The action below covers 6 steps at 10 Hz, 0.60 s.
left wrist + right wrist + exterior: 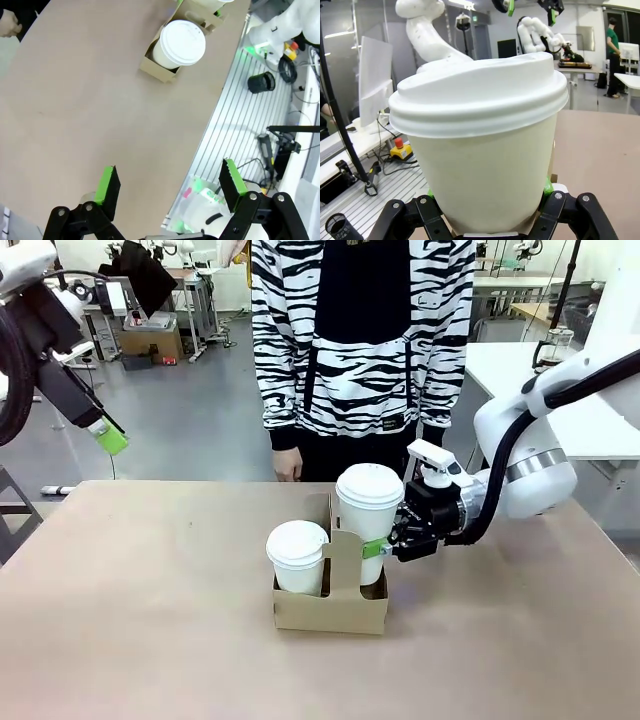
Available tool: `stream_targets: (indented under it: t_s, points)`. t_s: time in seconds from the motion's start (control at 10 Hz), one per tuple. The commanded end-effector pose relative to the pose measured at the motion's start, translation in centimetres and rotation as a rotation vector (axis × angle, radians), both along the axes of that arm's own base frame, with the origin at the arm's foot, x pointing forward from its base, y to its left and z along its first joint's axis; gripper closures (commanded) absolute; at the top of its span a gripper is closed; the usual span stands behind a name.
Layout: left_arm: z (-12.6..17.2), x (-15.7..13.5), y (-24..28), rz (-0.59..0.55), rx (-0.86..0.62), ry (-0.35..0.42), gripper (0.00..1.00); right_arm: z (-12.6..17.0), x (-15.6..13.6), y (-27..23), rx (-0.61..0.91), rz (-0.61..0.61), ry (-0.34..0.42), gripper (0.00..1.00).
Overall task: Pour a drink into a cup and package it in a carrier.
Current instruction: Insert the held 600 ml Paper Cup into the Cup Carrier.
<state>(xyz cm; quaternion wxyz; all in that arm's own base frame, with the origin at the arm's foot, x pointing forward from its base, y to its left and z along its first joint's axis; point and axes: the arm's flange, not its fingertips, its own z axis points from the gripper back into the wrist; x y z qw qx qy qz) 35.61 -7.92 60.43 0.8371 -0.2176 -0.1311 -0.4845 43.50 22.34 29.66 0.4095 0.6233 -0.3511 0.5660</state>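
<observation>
Front view, right gripper [383, 545] clenched on cup [369, 502] in carrier [330, 608] – left gripper [170, 187] released.

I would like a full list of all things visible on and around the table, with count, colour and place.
tall cup: one, white, lidded, in the carrier's right slot
short cup: one, white, lidded, in the left slot
carrier: one, brown cardboard, table middle
table: one, tan
person: one, striped top, far side
left pincer: open, raised off the table
right pincer: shut on the tall cup
</observation>
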Motion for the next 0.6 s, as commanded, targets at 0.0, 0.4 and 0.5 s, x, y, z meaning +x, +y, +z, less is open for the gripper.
stream_targets:
  t_s: [0.0, 0.4, 0.5]
  points:
    - [0.4, 0.1, -0.1, 0.014, -0.002, 0.007, 0.02, -0.6, 0.4, -0.4, 0.023, 0.045, -0.015, 0.2]
    - [0.4, 0.1, -0.1, 0.014, -0.002, 0.007, 0.02, -3.0, 0.5, -0.2, 0.015, 0.067, -0.072, 0.2]
    - [0.4, 0.1, -0.1, 0.014, -0.002, 0.007, 0.02, -3.5, 0.4, -0.2, 0.022, 0.07, -0.081, 0.2]
